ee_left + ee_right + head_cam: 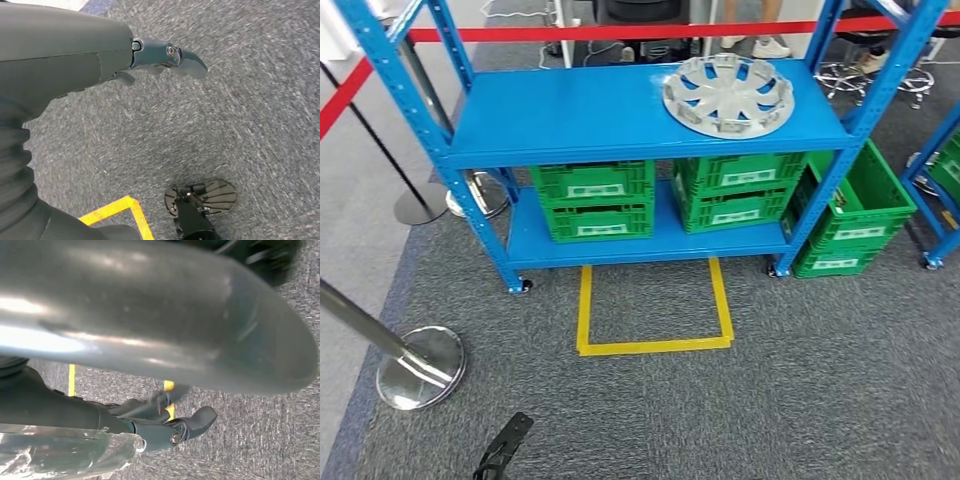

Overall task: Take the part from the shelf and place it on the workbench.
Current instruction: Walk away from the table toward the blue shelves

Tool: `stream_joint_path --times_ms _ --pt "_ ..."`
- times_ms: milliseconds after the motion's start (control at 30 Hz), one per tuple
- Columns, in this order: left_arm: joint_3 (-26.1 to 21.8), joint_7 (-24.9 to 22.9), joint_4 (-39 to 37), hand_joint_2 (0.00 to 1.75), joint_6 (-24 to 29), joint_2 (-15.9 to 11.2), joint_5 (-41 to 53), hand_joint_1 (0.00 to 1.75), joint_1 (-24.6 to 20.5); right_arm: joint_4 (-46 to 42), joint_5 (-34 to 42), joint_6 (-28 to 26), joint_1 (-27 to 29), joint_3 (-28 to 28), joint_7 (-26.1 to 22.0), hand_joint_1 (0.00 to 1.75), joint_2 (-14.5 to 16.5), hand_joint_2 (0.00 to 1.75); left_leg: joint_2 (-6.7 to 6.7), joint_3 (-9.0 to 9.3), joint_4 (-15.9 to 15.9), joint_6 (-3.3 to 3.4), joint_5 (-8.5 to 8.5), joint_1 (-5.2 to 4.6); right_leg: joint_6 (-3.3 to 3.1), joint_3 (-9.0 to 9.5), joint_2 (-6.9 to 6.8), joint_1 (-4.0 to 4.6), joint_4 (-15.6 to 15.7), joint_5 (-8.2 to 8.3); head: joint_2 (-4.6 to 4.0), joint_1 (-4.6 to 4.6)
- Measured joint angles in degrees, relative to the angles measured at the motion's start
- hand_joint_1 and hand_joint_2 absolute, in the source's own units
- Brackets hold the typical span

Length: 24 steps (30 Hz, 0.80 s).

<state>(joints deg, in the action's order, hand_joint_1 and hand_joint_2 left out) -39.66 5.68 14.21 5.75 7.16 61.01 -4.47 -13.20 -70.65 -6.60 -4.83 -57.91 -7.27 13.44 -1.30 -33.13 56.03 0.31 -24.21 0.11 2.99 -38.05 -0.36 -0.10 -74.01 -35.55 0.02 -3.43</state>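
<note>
Left hand [503,447] cut off; right hand [166,415] blurred.

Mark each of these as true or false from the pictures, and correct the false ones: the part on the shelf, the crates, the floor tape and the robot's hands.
1. The silver wheel cover lies on the top board of the blue shelf. True.
2. The wheel cover sits toward the left end of that board. False: it sits toward the right end.
3. Green crates stand on the lower board of the shelf. True.
4. The yellow tape outline on the carpet is behind the shelf. False: it lies in front of the shelf, on the robot's side.
5. The left hand holds the wheel cover. False: it holds nothing and hangs over the carpet.
6. The right hand holds nothing. True.
</note>
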Motion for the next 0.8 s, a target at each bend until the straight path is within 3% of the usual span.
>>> stream_joint_path --times_ms 33,67,100,167,233,300,367,433,500,533,567,667,733,800 --pt "0.0 0.0 0.0 1.75 0.0 0.0 0.2 0.0 0.0 0.0 -0.1 0.0 0.0 0.0 0.0 0.0 0.0 0.0 -0.71 0.03 0.0 -0.03 0.01 0.03 0.06 -0.52 0.13 -0.04 -0.6 0.52 0.0 0.02" --pt "-0.1 0.0 0.0 1.75 0.0 0.0 0.5 0.0 0.1 0.0 -0.2 0.0 0.0 0.0 0.0 0.0 0.0 0.0 -1.44 0.09 0.1 -0.1 0.01 0.1 0.1 0.08 0.26 -0.13 1.1 2.16 0.0 0.03" --pt "-0.2 0.0 0.0 1.75 0.0 0.0 0.6 0.0 0.1 0.0 -0.3 0.0 0.0 0.0 -0.1 0.0 0.0 0.0 -2.19 0.14 0.2 -0.27 0.0 0.2 0.19 1.63 0.71 -0.31 4.7 4.46 0.0 0.03" --pt "-0.4 0.0 0.0 1.75 0.0 0.0 0.9 0.0 -0.1 0.0 -0.4 0.0 -0.1 0.0 -0.2 0.0 0.0 0.0 -3.62 -0.05 0.6 -0.92 -0.09 0.28 0.31 5.03 3.23 -0.82 12.0 7.41 0.0 0.11" --pt "-0.5 0.0 0.0 1.75 0.0 0.0 1.2 0.0 -0.2 0.0 -0.5 0.0 -0.1 0.0 -0.3 0.0 0.1 0.0 -4.73 -0.56 0.8 -1.74 0.11 0.33 -0.19 6.25 4.82 -0.97 14.6 7.75 0.0 0.14" --pt "-0.8 0.0 0.0 1.75 0.0 -0.1 1.3 0.0 0.0 0.0 -0.5 0.0 -0.2 0.0 -0.4 0.0 0.1 0.0 -5.44 -0.9 0.6 -2.42 0.47 0.52 -1.15 6.23 3.86 -0.84 14.7 7.99 0.0 0.1" --pt "-1.1 0.0 0.0 1.75 0.0 -0.2 1.4 0.0 0.0 0.0 -0.5 0.0 -0.2 0.0 -0.5 0.0 0.1 0.0 -3.61 -1.77 2.2 -2.93 -0.64 0.4 -1.97 6.27 2.67 -0.89 14.9 8.21 0.0 -0.25" --pt "-1.1 0.0 0.0 1.75 0.0 -0.1 1.4 0.0 -0.2 0.0 -0.5 0.0 -0.1 -0.1 -0.5 0.0 0.1 0.0 -0.57 -4.88 8.5 -3.31 -4.13 0.24 -2.49 6.22 1.18 -0.79 15.0 8.22 0.0 -0.74" --pt "-1.1 0.1 0.0 1.75 0.0 0.0 1.4 0.0 -0.4 0.0 -0.5 0.0 0.0 -0.1 -0.5 0.0 0.1 0.0 0.49 -8.45 15.9 -3.49 -7.02 0.31 -2.67 6.14 -0.45 -0.6 15.0 8.15 0.0 -0.87" --pt "-1.2 0.1 0.0 1.75 0.0 0.0 1.4 0.0 -0.3 0.0 -0.5 0.0 0.0 -0.1 -0.5 0.0 0.1 0.0 0.59 -9.06 17.2 -3.45 -7.02 0.32 -2.69 6.14 -1.17 -0.54 15.0 8.12 0.0 -0.89" --pt "-1.2 0.1 0.0 1.75 0.0 0.0 1.4 0.0 -0.3 0.0 -0.5 0.0 0.0 -0.1 -0.5 0.0 0.1 0.0 0.66 -8.55 16.4 -3.35 -5.98 0.31 -2.68 6.17 -1.81 -0.5 15.0 8.09 0.0 -0.89" --pt "-1.3 0.1 0.0 1.75 0.0 0.0 1.4 0.0 -0.3 0.0 -0.5 0.0 -0.2 -0.1 -0.6 0.0 0.1 0.0 1.76 -2.54 5.6 -2.72 -1.17 0.15 -2.28 6.33 -3.06 -0.3 14.9 7.84 0.0 -0.88" --pt "-1.3 0.1 0.0 1.75 0.0 0.0 1.5 0.0 -0.3 0.0 -0.4 -0.1 -0.4 -0.2 -1.0 0.0 0.1 0.0 2.4 -0.17 1.2 -2.36 -0.4 0.03 -1.81 6.21 -3.42 0.01 14.9 7.69 0.0 -0.78" --pt "-1.4 0.1 0.0 1.75 0.0 0.1 1.6 0.0 -0.1 0.0 -0.4 -0.1 -0.5 -0.3 -1.3 0.0 0.1 0.0 2.42 0.04 0.6 -2.3 -0.45 0.02 -2.17 6.11 -3.45 0.21 15.1 7.77 0.0 -0.6"
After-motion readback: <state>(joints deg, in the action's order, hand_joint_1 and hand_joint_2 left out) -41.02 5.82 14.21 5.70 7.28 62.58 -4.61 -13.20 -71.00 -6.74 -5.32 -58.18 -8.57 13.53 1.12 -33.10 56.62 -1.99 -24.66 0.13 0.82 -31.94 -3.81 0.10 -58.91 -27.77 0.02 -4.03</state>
